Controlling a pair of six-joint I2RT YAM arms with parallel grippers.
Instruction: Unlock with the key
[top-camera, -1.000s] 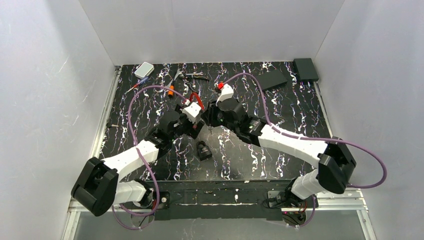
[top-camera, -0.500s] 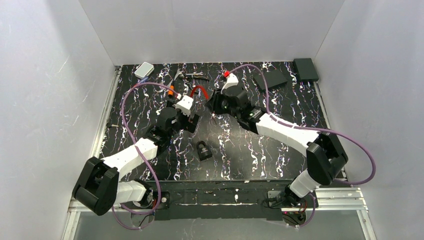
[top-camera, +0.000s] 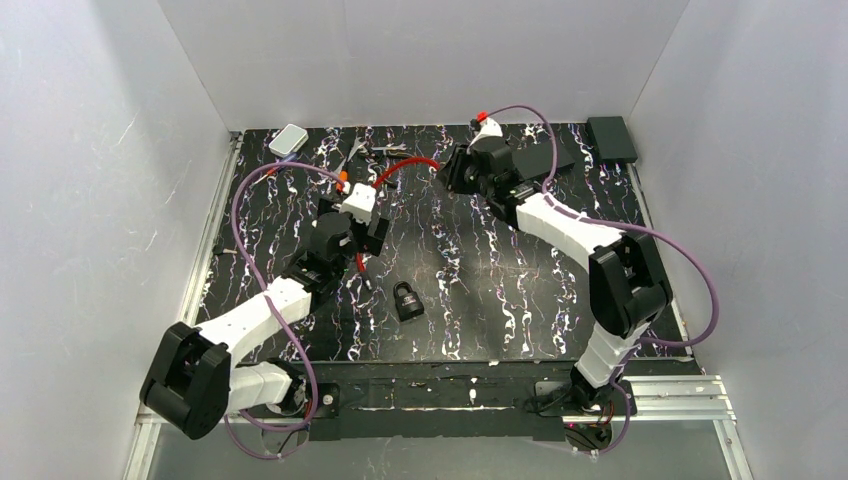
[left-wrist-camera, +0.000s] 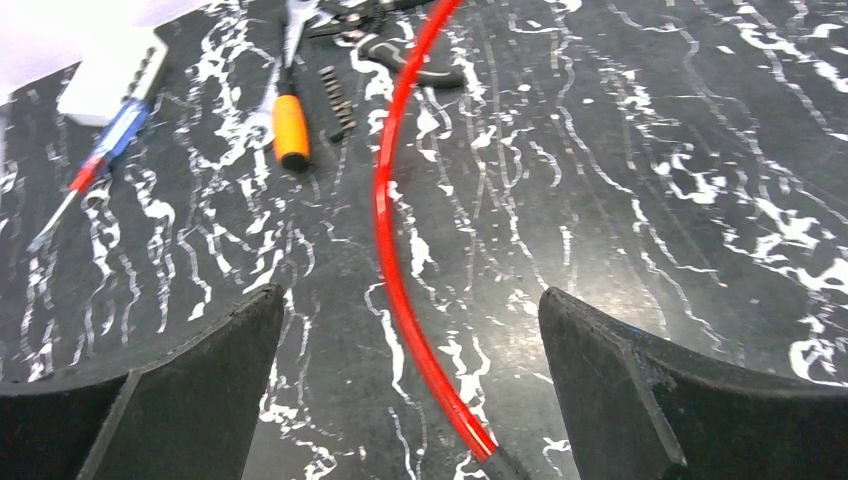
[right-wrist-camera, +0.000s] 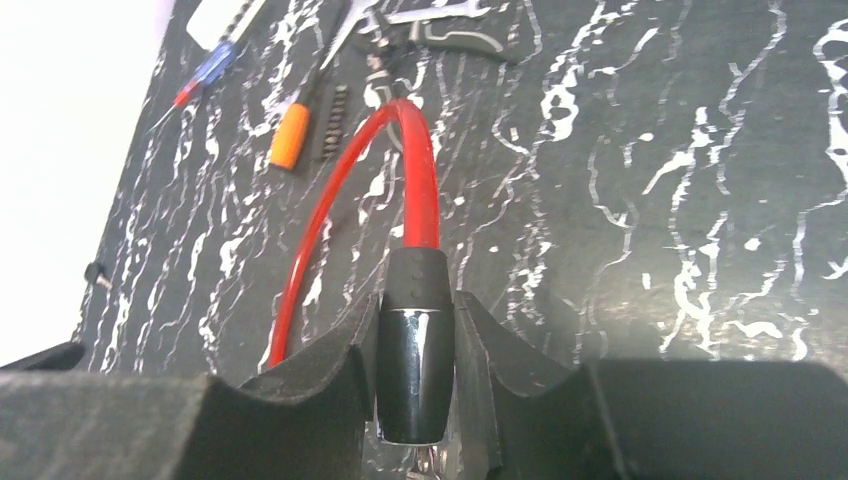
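Cable end (right-wrist-camera: 412, 385) pinched by right gripper (right-wrist-camera: 416, 330), far side; left gripper (left-wrist-camera: 410, 385) spread above red cable (left-wrist-camera: 383, 215); padlock (top-camera: 405, 299) lies near-right of it.

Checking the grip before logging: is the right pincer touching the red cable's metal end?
Touching. The right wrist view shows the right pincer closed on the metal end of the red cable, one finger pressed against each side.
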